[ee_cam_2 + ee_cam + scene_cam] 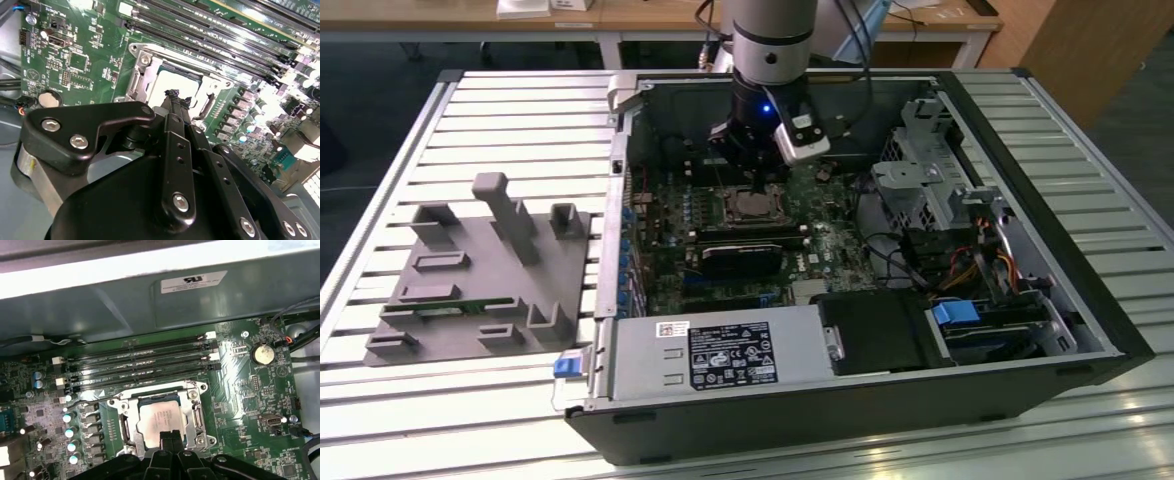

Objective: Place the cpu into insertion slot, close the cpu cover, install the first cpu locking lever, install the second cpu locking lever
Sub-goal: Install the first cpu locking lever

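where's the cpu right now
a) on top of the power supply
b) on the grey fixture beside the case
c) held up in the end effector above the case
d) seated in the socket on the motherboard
d: in the first wrist view the cpu lies flat on the motherboard, framed by the silver cpu cover, with the end effector at its edge.
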You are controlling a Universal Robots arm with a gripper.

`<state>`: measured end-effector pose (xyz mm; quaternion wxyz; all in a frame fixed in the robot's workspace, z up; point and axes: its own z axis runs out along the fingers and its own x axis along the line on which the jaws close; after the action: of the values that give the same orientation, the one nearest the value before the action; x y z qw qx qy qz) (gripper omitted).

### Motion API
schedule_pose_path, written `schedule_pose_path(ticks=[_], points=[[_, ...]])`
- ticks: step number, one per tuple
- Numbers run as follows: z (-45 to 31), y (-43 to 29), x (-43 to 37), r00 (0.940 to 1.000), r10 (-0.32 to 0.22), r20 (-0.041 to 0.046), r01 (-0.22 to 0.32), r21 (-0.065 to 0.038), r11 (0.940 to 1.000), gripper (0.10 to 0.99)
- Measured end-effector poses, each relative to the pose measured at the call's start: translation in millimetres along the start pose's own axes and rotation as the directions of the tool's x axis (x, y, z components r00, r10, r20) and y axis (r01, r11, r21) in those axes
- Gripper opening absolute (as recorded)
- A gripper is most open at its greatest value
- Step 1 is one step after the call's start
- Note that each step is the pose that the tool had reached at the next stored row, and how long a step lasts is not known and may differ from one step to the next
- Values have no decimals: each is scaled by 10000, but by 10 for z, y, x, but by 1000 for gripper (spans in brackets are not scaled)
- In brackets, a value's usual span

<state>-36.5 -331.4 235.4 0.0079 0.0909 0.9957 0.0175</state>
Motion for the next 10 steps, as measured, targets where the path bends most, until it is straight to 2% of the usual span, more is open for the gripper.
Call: schedule_pose_path(ticks=[5, 10], points=[[-1, -13, 72, 10000, 1, 1, -1, -1, 10000, 106], [-4, -38, 204, 10000, 0, 9, 0, -2, 10000, 106]])
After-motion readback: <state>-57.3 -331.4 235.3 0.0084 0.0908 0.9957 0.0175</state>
